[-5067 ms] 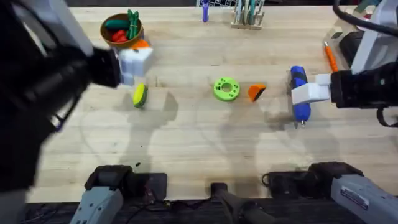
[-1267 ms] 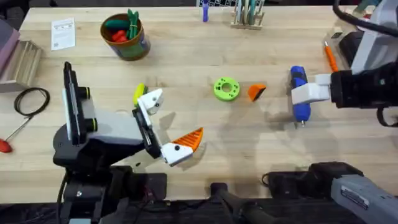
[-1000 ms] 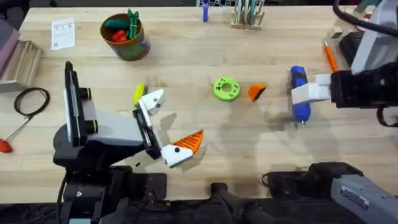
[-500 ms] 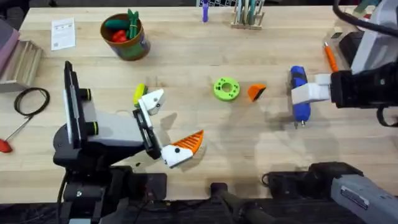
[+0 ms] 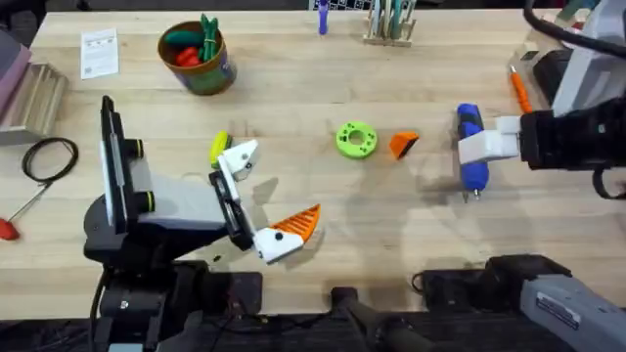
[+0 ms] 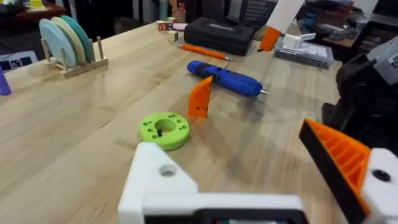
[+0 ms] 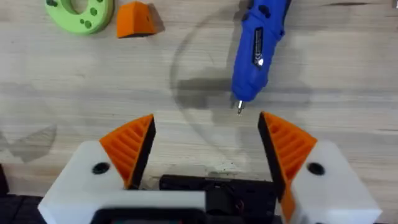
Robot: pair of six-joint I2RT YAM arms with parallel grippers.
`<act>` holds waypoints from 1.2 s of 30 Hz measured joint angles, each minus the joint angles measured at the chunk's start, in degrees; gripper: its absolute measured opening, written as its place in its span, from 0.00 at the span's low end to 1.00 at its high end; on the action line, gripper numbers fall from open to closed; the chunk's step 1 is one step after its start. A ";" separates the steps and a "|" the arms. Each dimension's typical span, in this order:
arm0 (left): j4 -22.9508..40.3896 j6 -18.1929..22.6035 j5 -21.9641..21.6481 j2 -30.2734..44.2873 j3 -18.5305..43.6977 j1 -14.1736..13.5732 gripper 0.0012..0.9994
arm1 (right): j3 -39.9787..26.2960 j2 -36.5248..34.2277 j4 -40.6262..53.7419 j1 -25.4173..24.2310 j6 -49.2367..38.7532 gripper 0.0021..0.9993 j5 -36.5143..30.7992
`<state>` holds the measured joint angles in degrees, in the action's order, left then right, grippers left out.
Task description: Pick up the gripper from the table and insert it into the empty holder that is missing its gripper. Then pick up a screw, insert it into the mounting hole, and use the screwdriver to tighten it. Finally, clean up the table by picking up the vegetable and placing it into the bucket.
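The gripper (image 5: 402, 145), a small orange wedge, lies on the table (image 5: 323, 244) beside a green disc (image 5: 356, 139); the left wrist view shows the wedge (image 6: 200, 98) standing on edge. My left gripper (image 5: 266, 191) hovers open and empty near the front left. One of its fingers is the bare white holder (image 5: 240, 156) (image 6: 158, 180), while the other carries an orange pad (image 6: 339, 158). The blue screwdriver (image 5: 470, 147) (image 7: 258, 46) lies at the right, with my right gripper (image 5: 486, 147) (image 7: 208, 146) open just short of its bit. A yellow-green vegetable (image 5: 219, 147) lies by the holder. The bucket (image 5: 196, 57) stands at the back left.
The bucket holds red and green vegetables. A red-handled tool (image 5: 8, 228), a black cable loop (image 5: 49, 156) and a wooden rack (image 5: 29, 93) line the left edge. A slim orange driver (image 5: 518, 88) lies at the far right, and a disc rack (image 5: 391, 24) stands at the back.
Five seconds ago my left arm was raised close under the camera near the bucket; it is now low at the front left. Over the last second nothing has moved.
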<state>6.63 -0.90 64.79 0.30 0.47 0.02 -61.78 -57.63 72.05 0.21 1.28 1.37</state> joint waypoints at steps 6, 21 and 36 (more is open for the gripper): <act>0.00 -0.01 0.00 0.02 0.00 0.00 0.99 | 0.00 0.01 0.00 0.00 -0.01 0.99 0.00; 0.00 -0.01 0.00 0.02 0.00 -0.01 0.99 | 0.00 -0.23 -1.43 0.00 0.46 0.99 0.29; 0.00 0.01 0.01 0.00 0.00 0.01 0.99 | -9.25 -12.25 -1.70 6.70 -4.30 0.99 1.09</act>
<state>6.63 -0.89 64.80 0.30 0.47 0.03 -71.03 -69.87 70.35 6.91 -3.02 2.46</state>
